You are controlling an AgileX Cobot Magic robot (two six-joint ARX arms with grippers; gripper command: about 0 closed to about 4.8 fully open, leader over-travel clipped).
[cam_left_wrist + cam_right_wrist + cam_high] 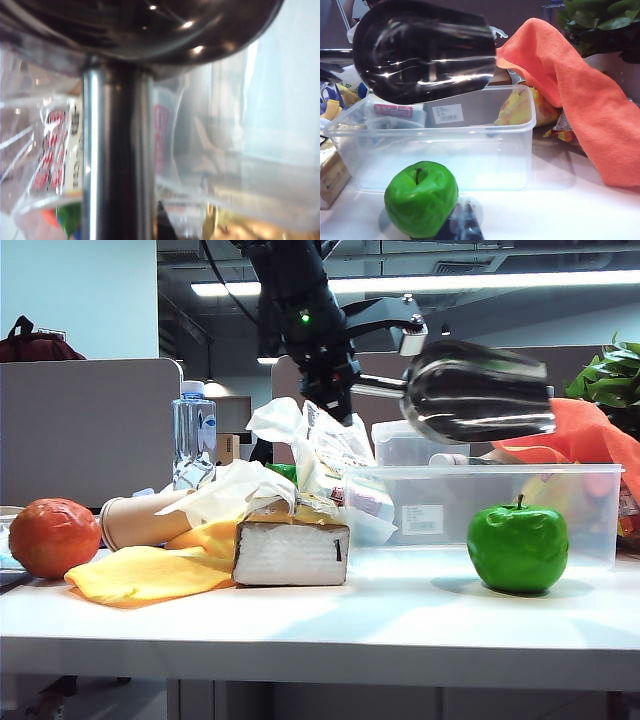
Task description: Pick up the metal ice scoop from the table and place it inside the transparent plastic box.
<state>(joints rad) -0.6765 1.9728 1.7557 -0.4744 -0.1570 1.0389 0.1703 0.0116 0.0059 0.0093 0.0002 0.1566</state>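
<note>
- Nearest to the exterior camera is the table [400, 625], white, with a green apple [517, 548] standing on it just in front of the transparent plastic box [590, 530].
- Left gripper [345, 388] hangs above the clutter at the left end of the box; its fingers are pinching the handle of the metal ice scoop [480, 390].
- Scoop is in the air, roughly level, its bowl above the box and not touching it.
- Right gripper [465, 225] shows only as a dark blurred tip just beside the apple; its fingers are shut.
- An orange cloth [570, 95] hangs at the right end of the box.
</note>
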